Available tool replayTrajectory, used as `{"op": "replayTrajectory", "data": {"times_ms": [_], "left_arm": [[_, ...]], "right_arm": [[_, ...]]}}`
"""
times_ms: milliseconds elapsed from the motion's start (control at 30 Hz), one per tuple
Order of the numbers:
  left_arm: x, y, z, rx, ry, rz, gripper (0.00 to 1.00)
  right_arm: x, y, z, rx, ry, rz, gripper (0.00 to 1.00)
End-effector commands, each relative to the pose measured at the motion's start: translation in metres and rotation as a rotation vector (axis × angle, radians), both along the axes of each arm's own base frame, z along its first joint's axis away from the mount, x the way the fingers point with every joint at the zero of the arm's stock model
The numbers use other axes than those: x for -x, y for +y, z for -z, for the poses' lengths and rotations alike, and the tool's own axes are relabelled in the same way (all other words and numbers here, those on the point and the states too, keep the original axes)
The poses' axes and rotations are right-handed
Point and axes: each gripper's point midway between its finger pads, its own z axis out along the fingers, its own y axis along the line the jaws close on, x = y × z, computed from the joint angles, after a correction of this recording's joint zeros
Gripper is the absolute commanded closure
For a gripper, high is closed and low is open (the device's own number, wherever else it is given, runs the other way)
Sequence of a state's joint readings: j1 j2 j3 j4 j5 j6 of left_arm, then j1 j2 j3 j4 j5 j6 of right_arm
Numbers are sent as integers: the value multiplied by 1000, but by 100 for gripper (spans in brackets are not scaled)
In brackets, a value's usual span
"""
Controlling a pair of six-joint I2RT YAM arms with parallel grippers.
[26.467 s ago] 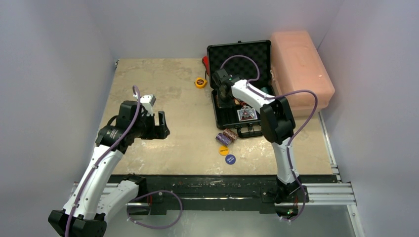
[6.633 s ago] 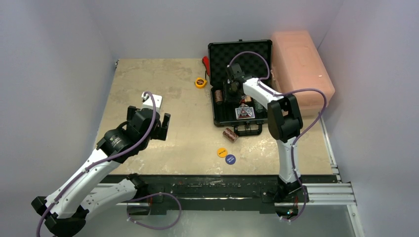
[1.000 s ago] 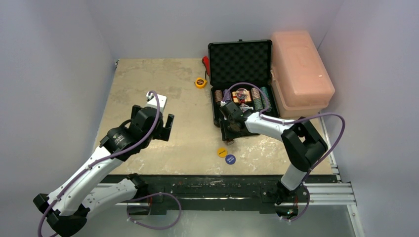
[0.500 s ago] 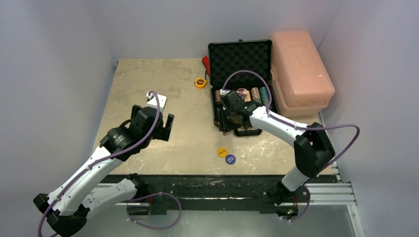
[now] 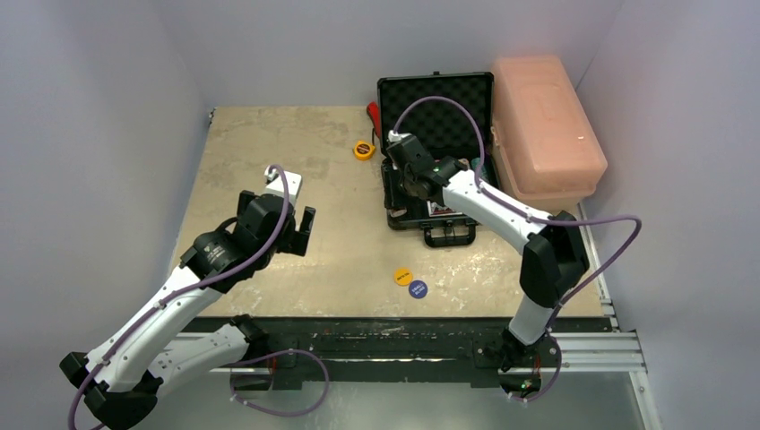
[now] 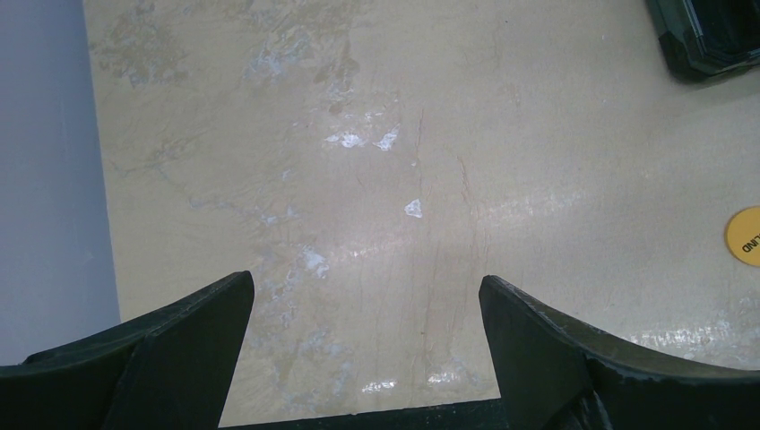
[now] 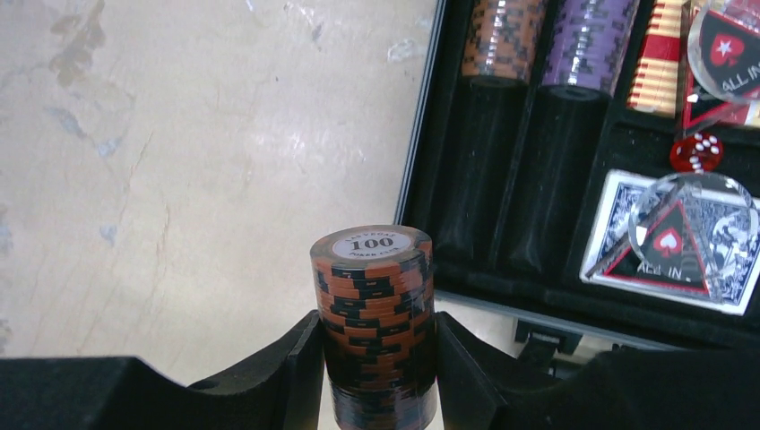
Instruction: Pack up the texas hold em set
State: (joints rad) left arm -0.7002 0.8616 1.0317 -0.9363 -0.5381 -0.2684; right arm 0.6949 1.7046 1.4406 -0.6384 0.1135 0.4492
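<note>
A stack of orange and black chips (image 7: 372,322) stood upright between the jaws of the right arm (image 5: 502,210), which were clamped on its two sides. The top chip carried the number 100. The stack was held at the left edge of the black briefcase (image 5: 394,213), close to its near left corner.

The briefcase lay open on the desk (image 5: 269,134), with its foam-lined lid (image 5: 436,106) standing up behind it. In the right wrist view, its grooves held a brown chip stack (image 7: 502,36), a purple chip stack (image 7: 591,40) and a red and cream chip stack (image 7: 659,54). The near part of the first two grooves showed only black lining. Beside them lay a red die (image 7: 697,152) and a blue card deck (image 7: 627,210). A clear round "ALL IN" button (image 7: 690,228) rested on the deck, and another one (image 7: 726,45) lay further back.

On the desk, nearer than the briefcase, a yellow round button (image 5: 404,276) and a blue round button (image 5: 418,288) lay just beside each other.

The jaws of the left arm (image 5: 179,296) were wide apart with nothing between them, over bare desk and well apart from the briefcase.

A pink plastic box (image 5: 542,116) stood just right of the briefcase, and a yellow tape measure (image 5: 363,150) lay near its far left corner.
</note>
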Motion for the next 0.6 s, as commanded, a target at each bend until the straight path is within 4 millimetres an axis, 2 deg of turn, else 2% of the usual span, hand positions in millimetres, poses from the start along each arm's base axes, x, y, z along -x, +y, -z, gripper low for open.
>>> {"op": "replayTrajectory", "data": {"times_ms": [0,267,567], "left_arm": [[-4,1,-5,9,-34,-5,3],[-3,0,-6,15,-37,2,3],[-3,1,-7,18,-40,2,3]], "right_arm": [[-31,4,-23,-21,-63,71,100],[-62,1,-13,-5,-34,134,100],[-80,-8,13,-9,37,166,100]]}}
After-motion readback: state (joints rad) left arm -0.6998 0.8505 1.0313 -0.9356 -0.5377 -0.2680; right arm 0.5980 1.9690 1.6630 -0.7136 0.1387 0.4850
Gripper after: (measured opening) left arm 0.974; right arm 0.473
